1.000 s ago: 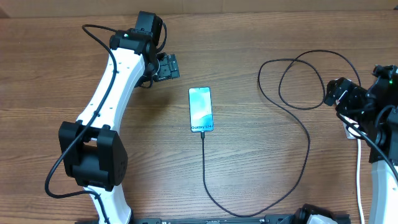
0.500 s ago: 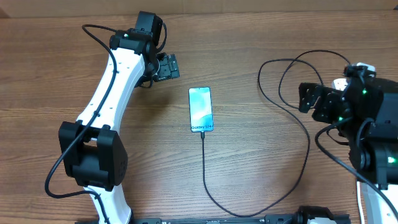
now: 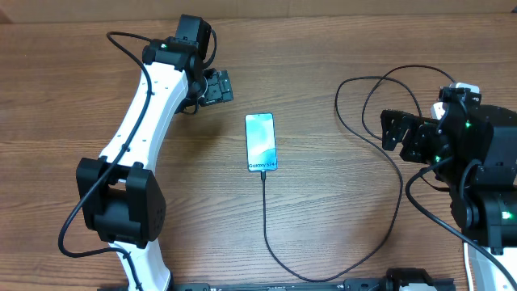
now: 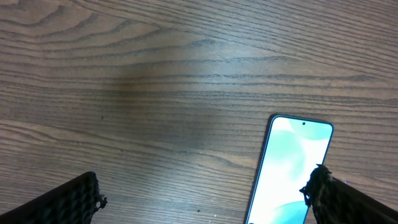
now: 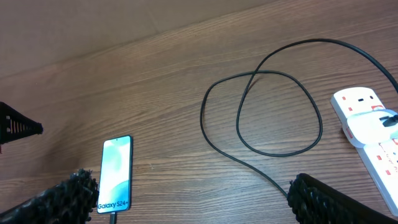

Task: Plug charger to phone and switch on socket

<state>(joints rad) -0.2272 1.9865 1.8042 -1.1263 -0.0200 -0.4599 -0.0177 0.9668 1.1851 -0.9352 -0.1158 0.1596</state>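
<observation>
The phone point(image 3: 260, 142) lies flat mid-table with its light blue screen up and the "Galaxy S24" text at its near end. It also shows in the left wrist view point(image 4: 289, 168) and the right wrist view point(image 5: 115, 173). The charger's black cable point(image 3: 401, 194) loops at the right, and its tip point(image 3: 262, 173) meets the phone's near end. The white socket strip point(image 5: 367, 118) lies right of the loops; in the overhead view my right arm hides it. My left gripper point(image 3: 218, 87) point(image 4: 202, 193) is open and empty, up-left of the phone. My right gripper point(image 3: 404, 136) point(image 5: 193, 193) is open and empty above the loops.
The wooden table point(image 3: 323, 65) runs under everything. The left arm point(image 3: 137, 121) stretches across the left side. A white plug with a black cable point(image 5: 379, 121) sits on the strip. A dark fingertip of the left gripper point(image 5: 18, 127) shows at the left of the right wrist view.
My right arm has swung left from the table's right edge to over the cable loops, now covering the strip in the overhead view. The left arm, phone and cable have not moved.
</observation>
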